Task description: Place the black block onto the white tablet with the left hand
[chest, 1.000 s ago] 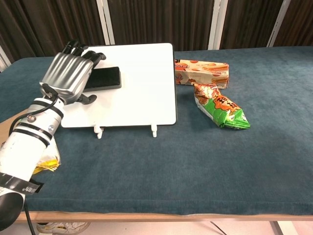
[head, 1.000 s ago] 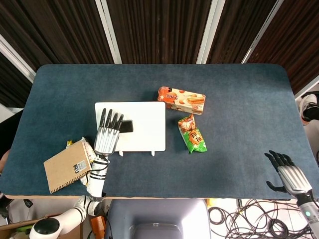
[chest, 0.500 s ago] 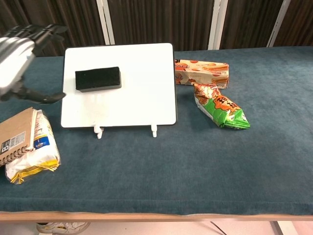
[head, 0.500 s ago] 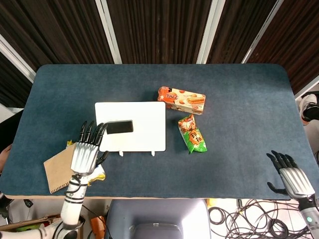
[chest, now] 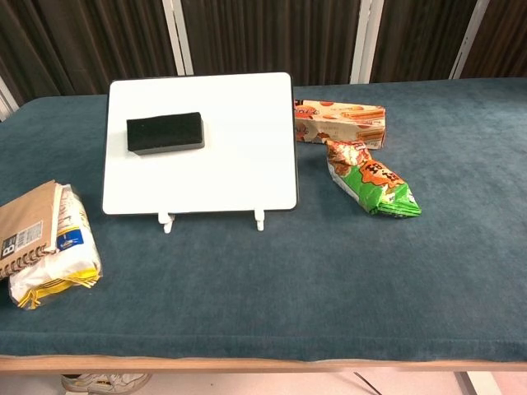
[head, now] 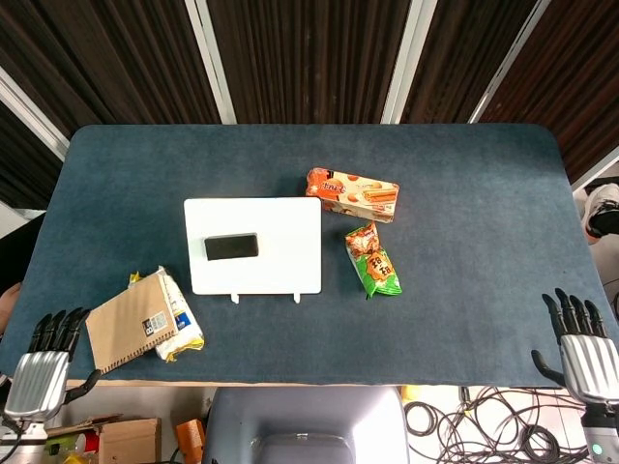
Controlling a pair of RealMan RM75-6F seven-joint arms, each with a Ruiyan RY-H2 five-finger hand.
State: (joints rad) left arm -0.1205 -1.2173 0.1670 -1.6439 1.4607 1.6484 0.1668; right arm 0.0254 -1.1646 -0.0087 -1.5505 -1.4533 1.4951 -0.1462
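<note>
The black block (head: 231,247) (chest: 165,132) lies flat on the left part of the white tablet (head: 280,237) (chest: 222,156), with nothing touching it. My left hand (head: 41,369) hangs below the table's near-left corner in the head view, fingers spread and empty, far from the block. Off the near-right corner my right hand (head: 580,349) is likewise open and holds nothing. The chest view shows neither hand.
A brown spiral notebook (head: 128,325) (chest: 20,226) lies on a white-and-yellow packet (head: 179,314) (chest: 62,255) at the near left. An orange snack box (head: 353,193) (chest: 342,122) and a green snack bag (head: 374,261) (chest: 372,183) sit right of the tablet.
My left hand has let go of the block and drawn back from the tablet to below the table's near-left edge. The block stays on the tablet. The right hand has risen slightly higher.
</note>
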